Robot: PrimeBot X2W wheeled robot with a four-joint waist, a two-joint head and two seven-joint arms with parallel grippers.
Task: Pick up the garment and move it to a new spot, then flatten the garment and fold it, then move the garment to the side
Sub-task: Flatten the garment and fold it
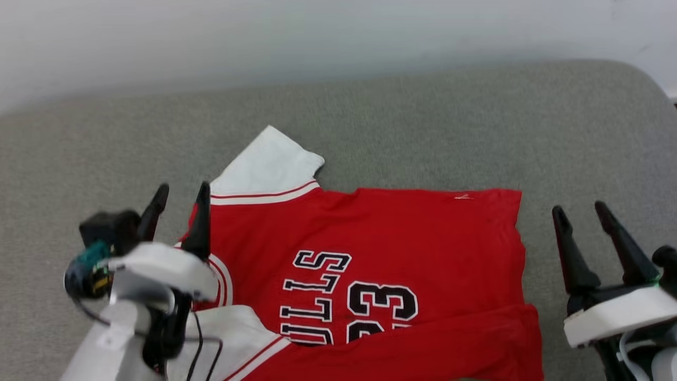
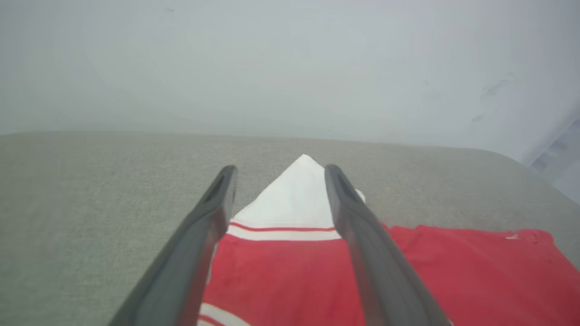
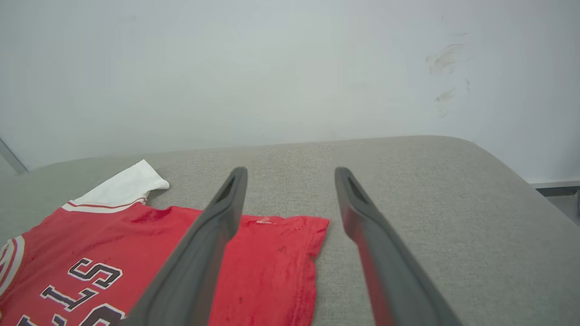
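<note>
We're seeing the left jaws standing wide apart, gripping nothing. Their fingers (image 1: 200, 225) are hovering over the garment (image 1: 412, 233) at its left edge, beside the far white sleeve (image 1: 264, 164). They're not touching the cloth. The right jaws are gaping fully too, empty, fingers (image 1: 571, 259) sitting just right of the garment's right edge over bare worktop (image 1: 476, 121), clear of the fabric. The garment is lying flat on the worktop, lettering up, near edge folding over the lettering. Free worktop is running left, right and beyond the garment. Its rounded corner is curving off far right of the garment, with the wall (image 1: 317, 37) beyond. We're counting one garment, two white sleeves, two sets of jaws, four fingers.
</note>
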